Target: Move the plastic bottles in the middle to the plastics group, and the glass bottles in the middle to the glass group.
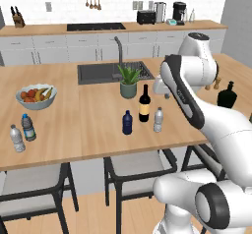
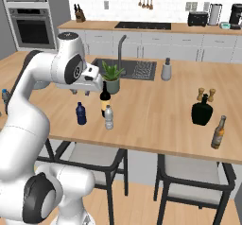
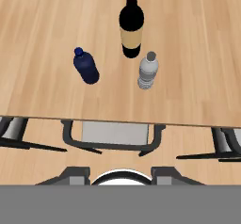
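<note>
Three bottles stand free; wine bottle (image 3: 131,28) top cut off, gripper (image 2: 81,92) jaws apart, empty.

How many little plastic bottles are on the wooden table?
4. A dark blue bottle and a clear greyish bottle stand mid-table by the wine bottle; a clear pale-label bottle and a blue-green-label bottle stand at the left edge.

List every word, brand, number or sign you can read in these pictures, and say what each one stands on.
No text can be read anywhere.
Wine bottle: cream-yellow label, blank as far as the pictures show.
Small bottle with the blue-green label: label too small and blurred to read.
Clear bottle beside it: pale label, too small to read.
Brown bottle at the counter's near edge: pale label, blurred.
Appliances on the back counter: no legible markings.
</note>
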